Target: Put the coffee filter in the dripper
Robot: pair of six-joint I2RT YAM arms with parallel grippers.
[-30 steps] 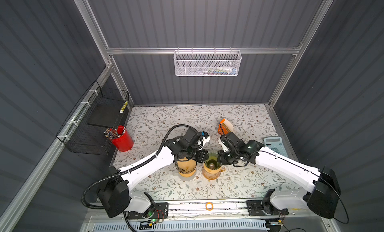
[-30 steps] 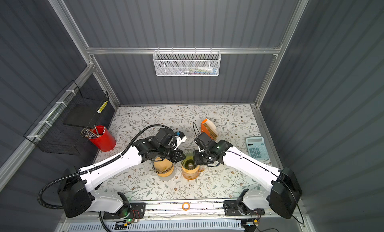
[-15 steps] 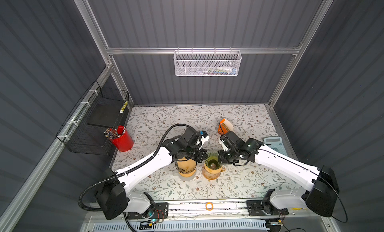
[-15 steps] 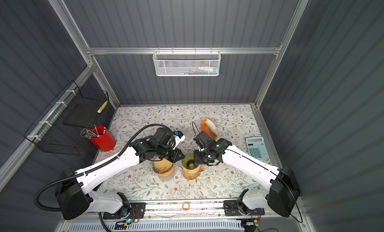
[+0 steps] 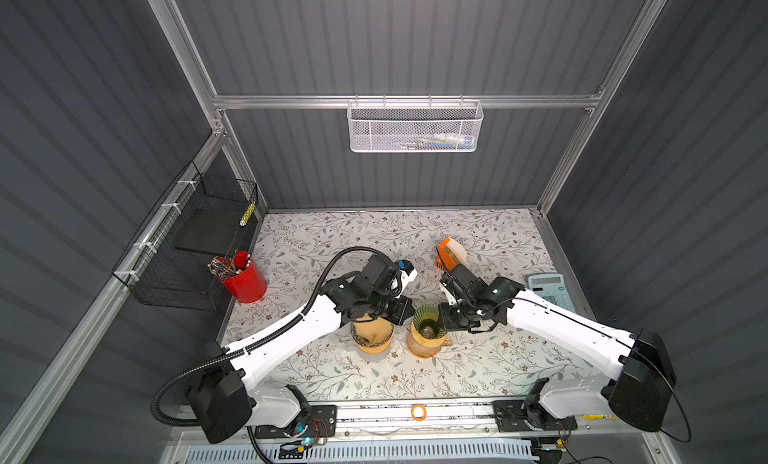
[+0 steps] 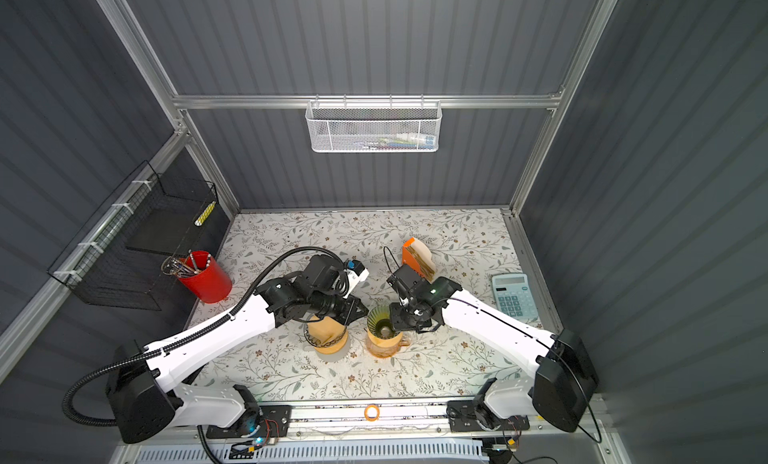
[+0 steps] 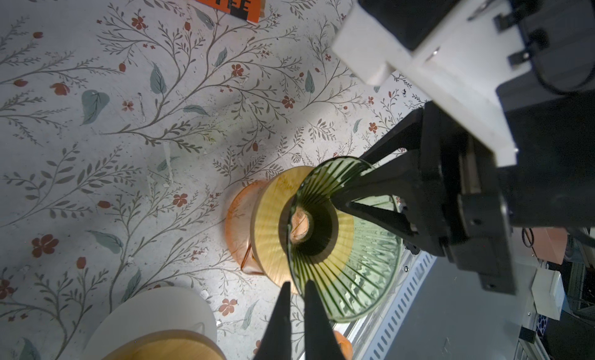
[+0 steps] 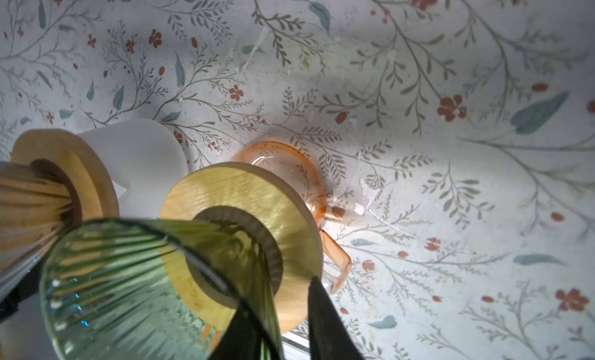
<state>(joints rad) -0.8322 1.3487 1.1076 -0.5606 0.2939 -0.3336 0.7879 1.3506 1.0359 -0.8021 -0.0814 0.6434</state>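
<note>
Dripper (image 5: 424, 321) empty; filters (image 5: 456, 249) untouched
Left end effector (image 7: 297, 282) shut; right end effector (image 8: 280, 297) open astride it; flimsy paper, pinch edge

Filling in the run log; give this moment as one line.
left gripper: shut, empty | right gripper: open, astride rim | green dripper: empty, on orange mug

Green ribbed dripper (image 8: 135, 287) seated on wooden collar (image 8: 257, 200) over orange glass cup (image 8: 309, 173) | right hand (image 8: 280, 300): fingers parted astride dripper rim | amber dripper (image 8: 29, 194) on white cup (image 8: 145, 149) alongside | floral desk (image 8: 450, 116)
</note>
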